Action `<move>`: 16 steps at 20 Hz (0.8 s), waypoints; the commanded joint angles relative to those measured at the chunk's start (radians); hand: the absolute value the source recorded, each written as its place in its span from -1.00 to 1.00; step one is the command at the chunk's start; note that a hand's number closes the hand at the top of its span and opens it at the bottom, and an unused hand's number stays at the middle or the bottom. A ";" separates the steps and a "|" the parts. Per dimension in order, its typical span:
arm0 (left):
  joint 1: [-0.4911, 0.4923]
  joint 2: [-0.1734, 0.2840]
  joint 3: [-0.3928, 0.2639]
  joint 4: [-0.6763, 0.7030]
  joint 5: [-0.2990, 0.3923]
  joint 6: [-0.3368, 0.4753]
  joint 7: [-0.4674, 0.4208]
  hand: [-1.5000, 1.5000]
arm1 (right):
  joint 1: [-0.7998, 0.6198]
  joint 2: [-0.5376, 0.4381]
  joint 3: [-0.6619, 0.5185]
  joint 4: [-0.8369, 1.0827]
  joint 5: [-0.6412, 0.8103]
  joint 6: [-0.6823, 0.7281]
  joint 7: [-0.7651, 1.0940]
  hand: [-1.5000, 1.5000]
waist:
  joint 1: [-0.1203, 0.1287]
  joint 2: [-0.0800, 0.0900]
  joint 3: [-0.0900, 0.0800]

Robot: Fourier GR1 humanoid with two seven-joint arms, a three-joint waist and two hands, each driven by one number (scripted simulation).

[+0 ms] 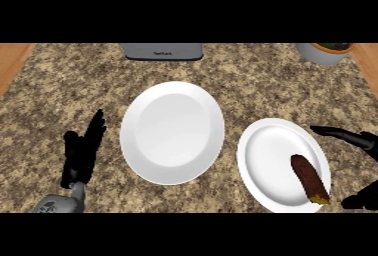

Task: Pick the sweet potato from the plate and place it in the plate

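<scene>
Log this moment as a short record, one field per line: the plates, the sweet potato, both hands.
right plate: holds the sweet potato
sweet potato: lies on that plate's right part, untouched
left plate: bigger, mid-counter, nothing on it
right hand: open, fingers over the right plate's rim, thumb below, apart from the sweet potato
left hand: open, resting at the view's left, fingers up
step: pick not yet done

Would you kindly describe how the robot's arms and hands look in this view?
The left robot hand is matte black with slender, tapering fingers, joined at a grey metallic wrist and forearm with a rounded casing. The right robot hand is equally black and glossy-edged; its forearm is out of view.
</scene>
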 commanded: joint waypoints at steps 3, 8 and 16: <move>0.013 -0.008 0.002 0.005 -0.022 0.006 -0.004 0.00 | -0.097 -0.089 0.068 0.039 0.198 0.032 -0.057 -1.00 | 0.001 0.000 -0.002; 0.006 0.022 0.026 -0.025 0.002 -0.036 0.016 0.00 | -0.176 -0.107 0.185 0.055 0.299 0.120 0.022 -1.00 | 0.014 0.001 -0.002; 0.044 -0.019 0.020 -0.065 -0.053 -0.008 0.049 0.00 | -0.202 -0.016 0.237 0.076 0.425 0.147 0.066 -1.00 | -0.008 -0.003 -0.002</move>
